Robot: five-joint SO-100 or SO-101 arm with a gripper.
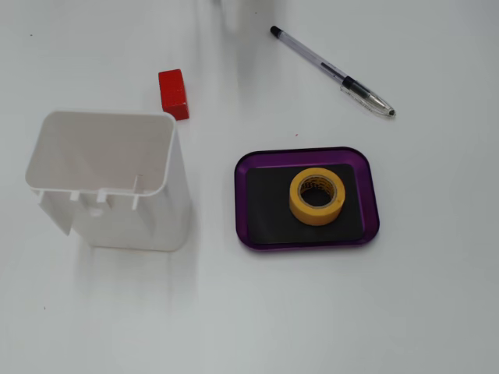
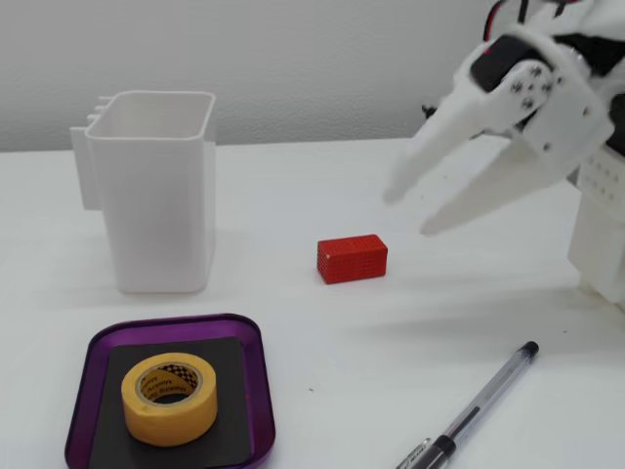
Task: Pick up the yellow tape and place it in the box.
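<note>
The yellow tape (image 1: 316, 195) lies flat inside the purple box (image 1: 248, 230), on its black base; it shows in both fixed views, the tape (image 2: 169, 399) resting in the box (image 2: 257, 366) at lower left. My white gripper (image 2: 407, 212) is open and empty, held in the air at the upper right, well away from the tape and above the table behind the red block (image 2: 352, 259). The gripper's tip just shows, blurred, at the top edge of the fixed view that looks down on the table.
A tall white plastic container (image 2: 154, 191) stands left of the box, also in the top-down fixed view (image 1: 109, 183). A red block (image 1: 173, 93) lies to the right of it. A clear pen with black cap (image 1: 331, 70) lies near the box, also at lower right (image 2: 474, 410).
</note>
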